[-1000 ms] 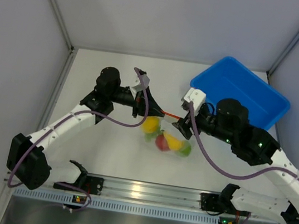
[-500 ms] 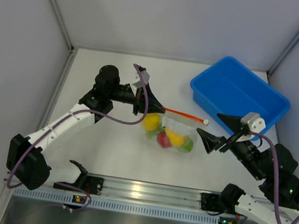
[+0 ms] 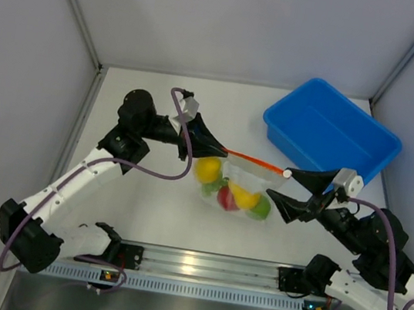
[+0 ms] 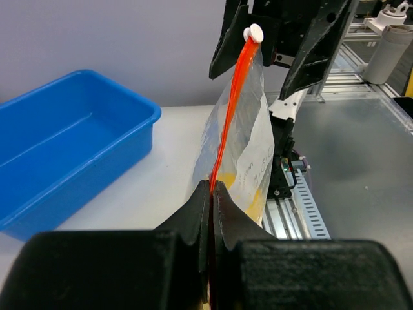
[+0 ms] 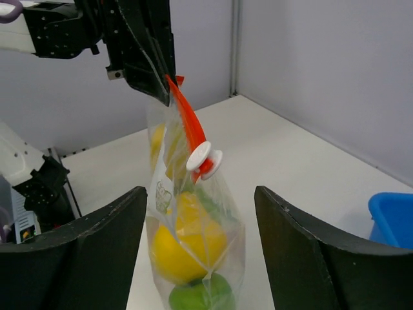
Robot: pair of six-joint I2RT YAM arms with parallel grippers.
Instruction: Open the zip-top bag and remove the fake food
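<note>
White table (image 3: 143,216): zip-top bag (image 3: 248,181) mid-table between both arms, fake food (image 3: 236,198) inside it. Left gripper (image 3: 221,152) pinches one end of the bag's taut orange zip strip (image 3: 253,160). White slider (image 3: 287,172) sits at the other end, in front of the right gripper (image 3: 285,188), whose fingers are spread wide and, in the wrist view, clear of the bag. Blue bin (image 3: 327,130) right-rear.

Left end effector (image 3: 221,151) tightly pinched, right end effector (image 3: 286,189) spread wide.

Faint dark marking (image 4: 256,171) on the zip-top bag (image 4: 245,116), too blurred to read, no other legible text.
</note>
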